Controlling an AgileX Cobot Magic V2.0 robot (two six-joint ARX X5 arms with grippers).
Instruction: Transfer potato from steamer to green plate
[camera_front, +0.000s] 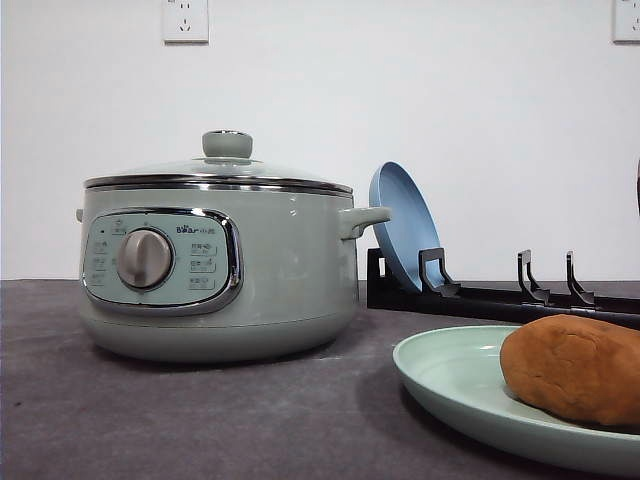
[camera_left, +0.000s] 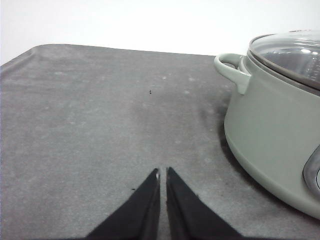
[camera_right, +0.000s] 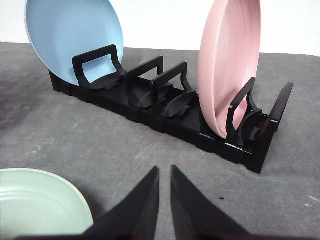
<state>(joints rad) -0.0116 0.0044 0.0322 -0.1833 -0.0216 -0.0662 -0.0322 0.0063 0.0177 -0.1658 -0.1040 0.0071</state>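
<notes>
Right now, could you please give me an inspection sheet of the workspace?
Surface: dark grey table, faint pale smudges.
Job's things: potato lies on the green plate; steamer stands lidded.
Clutter: black dish rack holding a blue plate and a pink plate upright.
Grippers: left gripper closed, empty, above the table beside the steamer; right gripper closed, empty, facing the rack.
Cables: nothing seen.
Surroundings: white wall with sockets.
</notes>
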